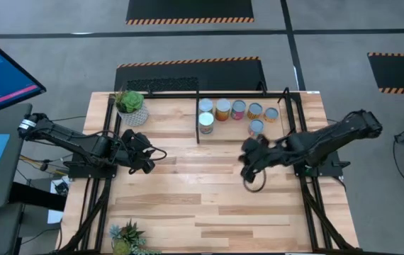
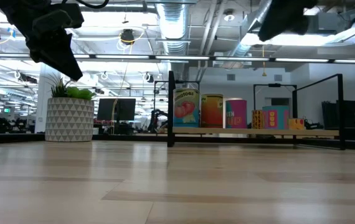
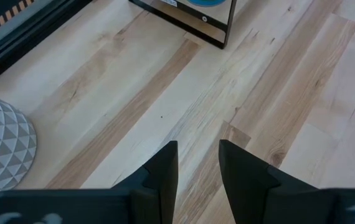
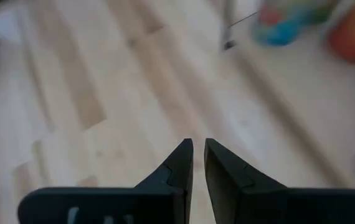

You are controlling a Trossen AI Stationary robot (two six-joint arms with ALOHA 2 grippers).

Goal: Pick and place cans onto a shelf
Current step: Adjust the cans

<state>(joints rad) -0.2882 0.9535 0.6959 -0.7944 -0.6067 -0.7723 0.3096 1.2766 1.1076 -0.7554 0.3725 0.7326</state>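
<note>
Several small cans (image 1: 238, 110) with silvery tops stand upright on their bases in the shelf (image 1: 227, 133), a light-wood bay inside thin black rods at the table's far side. The low view shows the cans (image 2: 186, 107) in a row behind the shelf's black post (image 2: 170, 109). My right gripper (image 1: 248, 161) hangs above bare wood just near of the shelf. It has only a narrow gap between its fingers (image 4: 197, 146) and nothing in it. My left gripper (image 1: 145, 152) waits at the left, near the white pot, open and empty (image 3: 197, 149).
A green plant in a white patterned pot (image 1: 130, 105) stands at the far left, beside the shelf. Another small plant (image 1: 125, 237) sits at the near left corner. Black frame rails (image 1: 96, 198) run along both table sides. Bare wood (image 1: 202, 198) fills the middle and near part.
</note>
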